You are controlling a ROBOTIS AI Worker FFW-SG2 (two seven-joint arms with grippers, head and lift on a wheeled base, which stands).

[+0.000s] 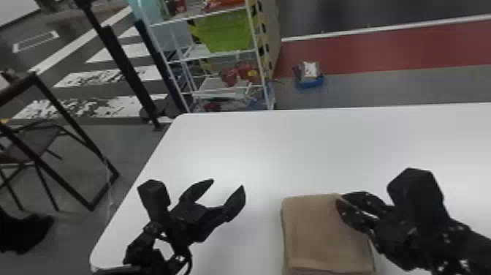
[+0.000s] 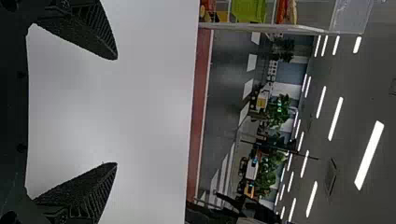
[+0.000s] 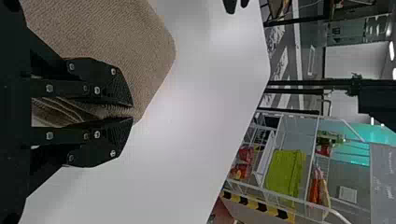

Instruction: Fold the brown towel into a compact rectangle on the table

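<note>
The brown towel [image 1: 321,234] lies folded as a flat block on the white table, its lower end running to the head view's bottom edge. At its far right corner is my right gripper [image 1: 339,209]. In the right wrist view the right gripper [image 3: 132,112] is closed on the edge of the towel [image 3: 135,42], with layered folds visible between its fingers. My left gripper [image 1: 228,184] is over the table left of the towel, apart from it. In the left wrist view the left gripper [image 2: 116,112] stands wide open with nothing between its fingers.
The white table [image 1: 233,146] has its far and left edges in view. Beyond the far edge stands a wire shelf [image 1: 219,58] with a green bin [image 1: 226,33]. A dark chair [image 1: 29,146] is on the floor to the left.
</note>
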